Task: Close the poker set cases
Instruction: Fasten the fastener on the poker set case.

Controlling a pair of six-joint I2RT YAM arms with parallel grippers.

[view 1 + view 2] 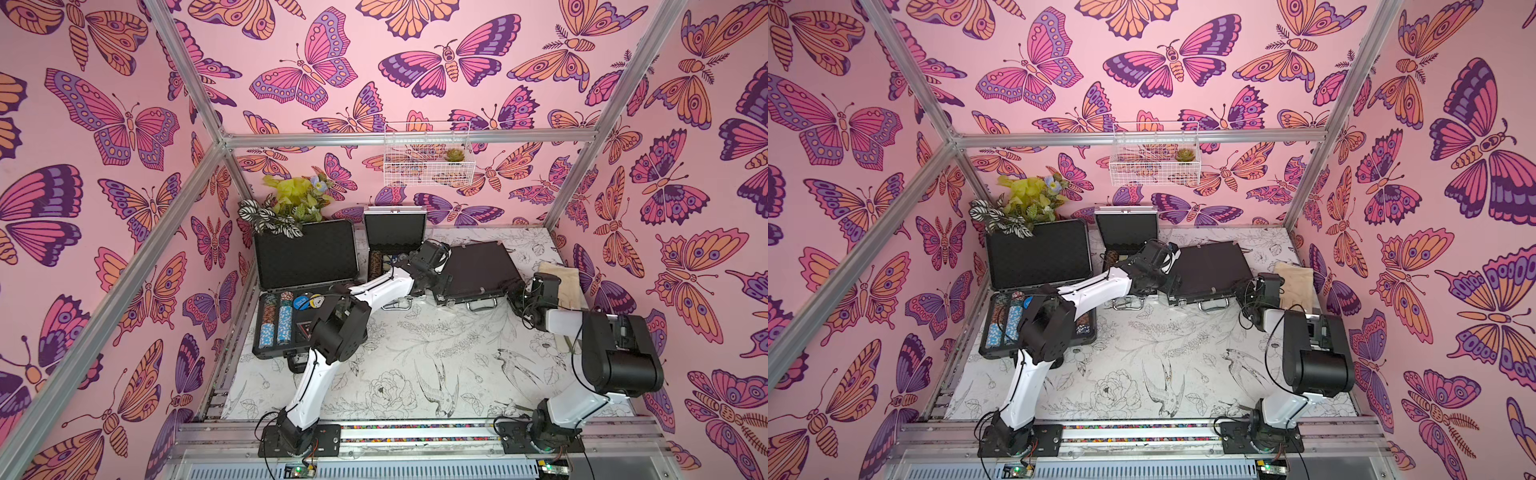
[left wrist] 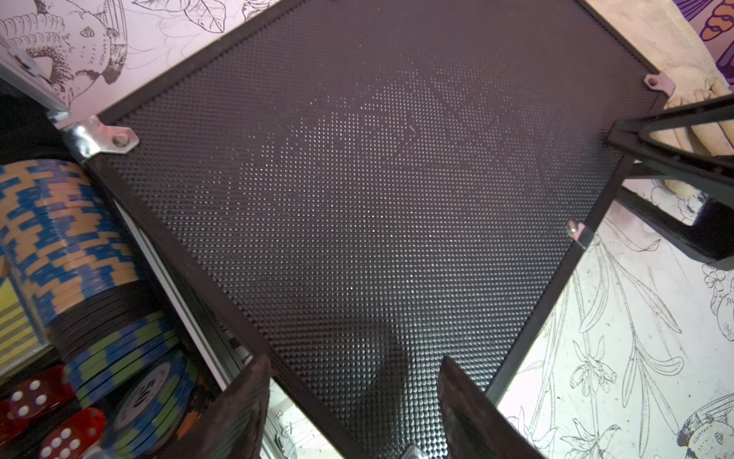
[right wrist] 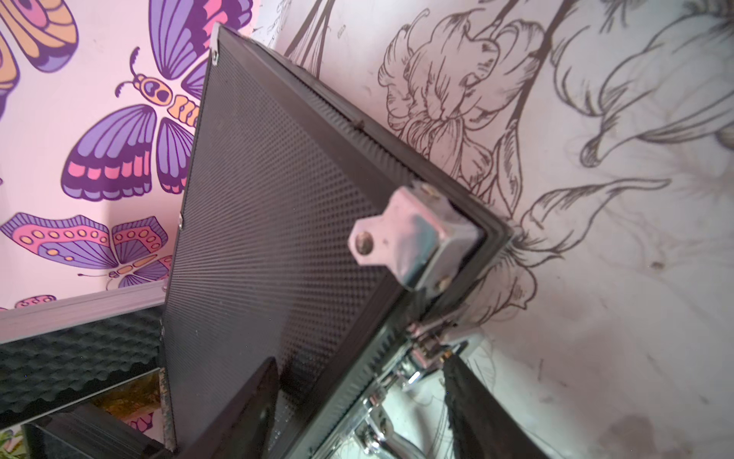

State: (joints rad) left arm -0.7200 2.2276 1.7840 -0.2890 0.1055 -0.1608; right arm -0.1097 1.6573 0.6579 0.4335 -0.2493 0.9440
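The large dark-grey case (image 1: 305,266) stands open at the left, lid upright, chips in its base. Behind the middle, the small silver case (image 1: 395,232) is open too. The wide black case (image 1: 478,266) (image 2: 357,179) (image 3: 270,218) lies at the right with its lid down. My left gripper (image 1: 434,286) (image 2: 353,381) is open, its fingers astride the black case's front-left corner. My right gripper (image 1: 513,289) (image 3: 357,381) is open at the front-right corner, one finger (image 3: 246,405) over the lid and the other beyond the front edge by a chrome latch (image 3: 429,345).
A potted plant (image 1: 286,203) leans over the grey case's lid. A beige cloth (image 1: 561,278) lies right of the black case. A wire basket (image 1: 428,153) hangs on the back wall. Chips (image 2: 79,246) and red dice (image 2: 59,433) fill the silver case.
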